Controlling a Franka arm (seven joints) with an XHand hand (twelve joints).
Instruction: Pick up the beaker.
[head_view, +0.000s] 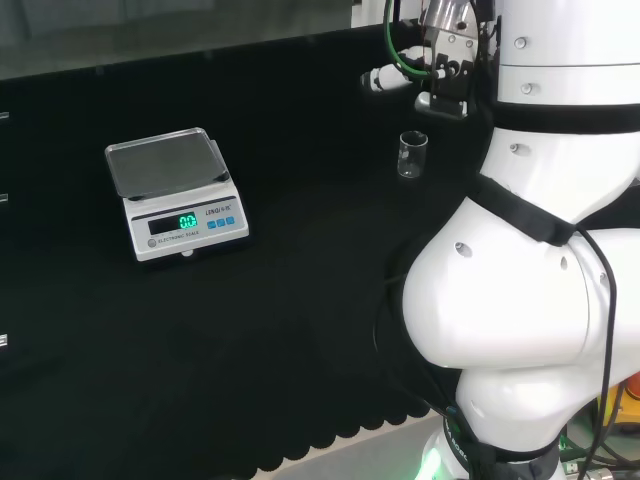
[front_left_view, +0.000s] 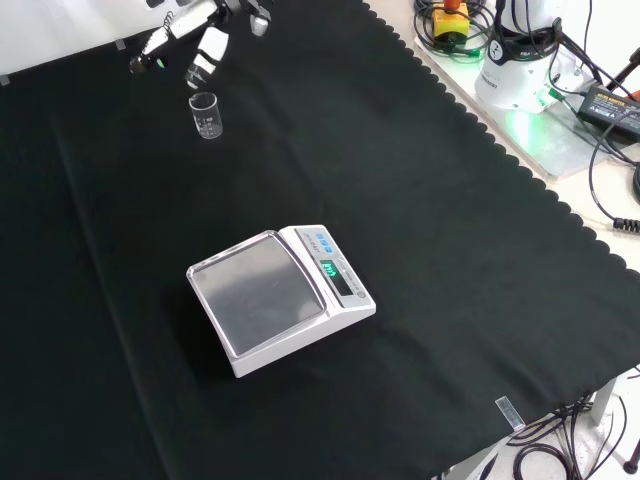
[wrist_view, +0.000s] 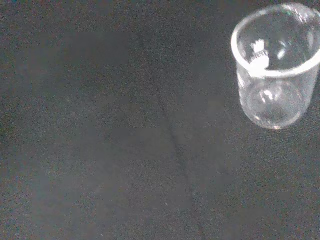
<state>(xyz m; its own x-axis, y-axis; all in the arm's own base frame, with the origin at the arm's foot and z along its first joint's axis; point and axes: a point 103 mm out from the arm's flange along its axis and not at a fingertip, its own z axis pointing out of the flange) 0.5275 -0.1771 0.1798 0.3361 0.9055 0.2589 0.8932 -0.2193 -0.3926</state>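
Note:
A small clear glass beaker stands upright on the black cloth, close to the arm's white links in the head view. The front view has the beaker near the top left, and it looks empty. The wrist view looks down into the beaker from above, showing its rim and round base. The hand hovers above the beaker with its fingers stretched out straight, apart from the glass. From the front, the hand sits just beyond the beaker at the top edge, holding nothing.
A white digital scale with a grey square pan and a lit green display stands on the cloth, left of the beaker in the head view; it is mid-frame in the front view. The cloth's scalloped edge and cables lie at the front view's right.

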